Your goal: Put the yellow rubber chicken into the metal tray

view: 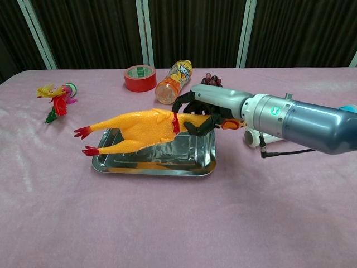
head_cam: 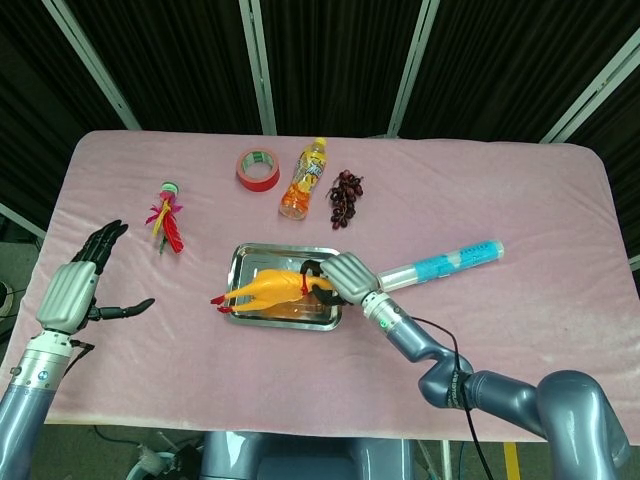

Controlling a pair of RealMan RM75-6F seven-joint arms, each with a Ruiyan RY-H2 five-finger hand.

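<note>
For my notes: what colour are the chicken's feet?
Red; the chicken's feet show best in the chest view.

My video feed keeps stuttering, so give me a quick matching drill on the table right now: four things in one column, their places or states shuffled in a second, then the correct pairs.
Things:
1. yellow rubber chicken
2. red tape roll
3. left hand
4. feather toy

Places or states:
A. lies on the cloth at the far left, apart from the metal tray
B. held at the neck by the right hand, body over the tray, feet past its left rim
C. raised, fingers spread, holding nothing
D. sits behind the tray, beside the orange bottle

Pairs: 1-B, 2-D, 3-C, 4-A
</note>
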